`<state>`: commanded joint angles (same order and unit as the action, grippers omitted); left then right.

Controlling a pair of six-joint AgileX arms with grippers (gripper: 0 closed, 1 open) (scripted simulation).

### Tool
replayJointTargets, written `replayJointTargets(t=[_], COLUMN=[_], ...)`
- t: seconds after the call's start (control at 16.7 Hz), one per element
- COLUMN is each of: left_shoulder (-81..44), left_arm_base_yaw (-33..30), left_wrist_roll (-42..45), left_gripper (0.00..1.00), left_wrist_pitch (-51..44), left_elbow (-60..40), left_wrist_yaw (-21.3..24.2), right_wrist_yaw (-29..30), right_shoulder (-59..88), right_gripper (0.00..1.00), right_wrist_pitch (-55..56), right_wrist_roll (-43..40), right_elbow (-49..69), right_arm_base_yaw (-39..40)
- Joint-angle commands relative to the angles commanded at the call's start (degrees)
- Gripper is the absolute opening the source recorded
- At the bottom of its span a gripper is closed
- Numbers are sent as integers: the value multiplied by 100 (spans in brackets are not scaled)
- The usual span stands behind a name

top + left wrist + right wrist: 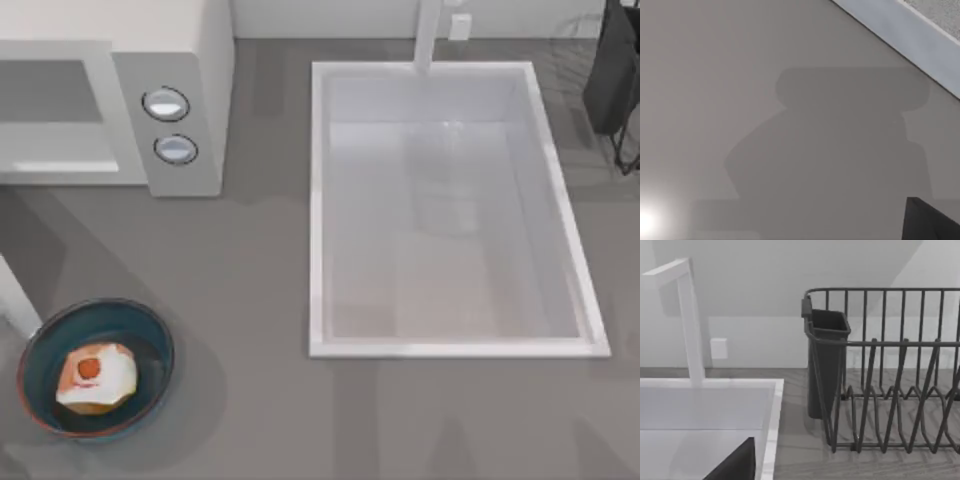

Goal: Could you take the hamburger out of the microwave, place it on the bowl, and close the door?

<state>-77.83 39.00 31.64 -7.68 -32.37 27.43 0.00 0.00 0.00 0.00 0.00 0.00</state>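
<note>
From above, the hamburger [96, 377] sits inside the bowl [150, 335] at the near left corner of our table [250, 280], its orange-red spot facing up and off toward the left of its top. Its whitish body runs a little longer from left to right than front to back, though the shape is close to round. The microwave [175, 60] stands at the far left, its two dials [166, 104] one above the other on the panel, well apart from the bowl. The door [12, 295] shows as a white edge just beside the bowl's left rim. The sink [318, 200] takes the middle of the table, with the faucet [428, 35] at its far side. Our right wrist camera faces a dark dish rack [890, 390] beside the sink. We cannot tell how either gripper's fingers stand.
</note>
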Motion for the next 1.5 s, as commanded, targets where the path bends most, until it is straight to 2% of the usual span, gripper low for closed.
replayJointTargets(t=[0.18,0.48,0.6,0.72,1.02,1.14,1.26,1.5], left_shoulder=[521,556,650,823,1428,1631,1729,1707], left_arm_base_yaw=[-522,-567,-767,-1205,-2877,-3296,-3472,-3457], left_wrist_roll=[-510,-574,-761,-1106,-2263,-2633,-2802,-2804], left_gripper=[0,0,0,0,0,0,0,0], left_wrist_pitch=[194,204,214,233,297,318,328,326], left_elbow=[502,547,606,717,1092,1215,1275,1256], left_wrist_yaw=[-320,-346,-509,-815,-1826,-2151,-2311,-2294], right_wrist_yaw=[0,0,0,0,0,0,0,0], right_shoulder=[0,0,0,0,0,0,0,0], right_gripper=[100,100,100,100,100,100,100,100], right_wrist_pitch=[0,0,0,0,0,0,0,0], right_wrist_roll=[0,0,0,0,0,0,0,0], right_elbow=[0,0,0,0,0,0,0,0], right_arm_base_yaw=[0,0,0,0,0,0,0,0])
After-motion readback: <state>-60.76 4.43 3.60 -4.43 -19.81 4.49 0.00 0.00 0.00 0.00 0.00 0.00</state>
